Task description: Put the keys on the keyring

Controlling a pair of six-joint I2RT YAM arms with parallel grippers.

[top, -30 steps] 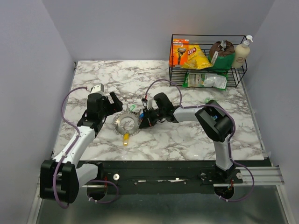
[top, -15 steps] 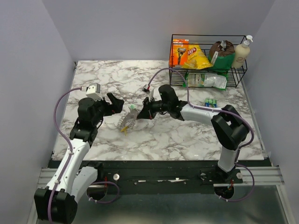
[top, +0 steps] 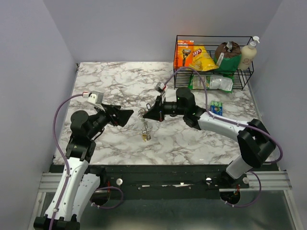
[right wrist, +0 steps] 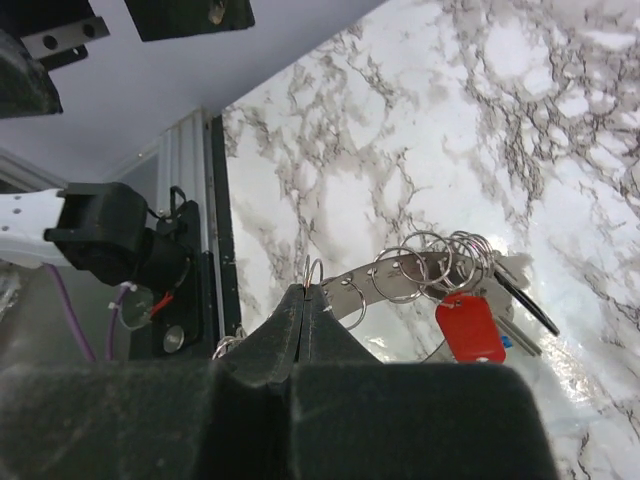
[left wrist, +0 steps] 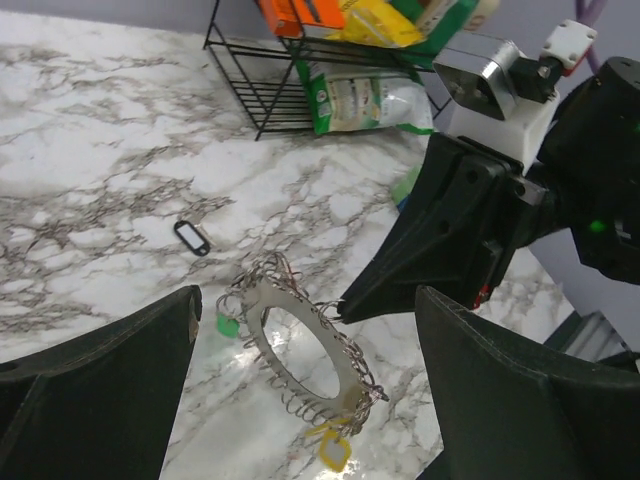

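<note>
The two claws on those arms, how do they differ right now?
The right gripper is shut, pinching the keyring by its edge; the left gripper is wide open and holds nothing. The right gripper has the keyring hanging from it; the left gripper only faces the keyring, not touching it. Both are black, two-fingered, and point toward each other.

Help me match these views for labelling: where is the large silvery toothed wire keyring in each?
Top external: large silvery toothed wire keyring hangs at centre.
Left wrist: keyring lower centre, hole visible.
Right wrist: keyring centre to right.
Shared landmark: the right gripper pinching it.
</note>
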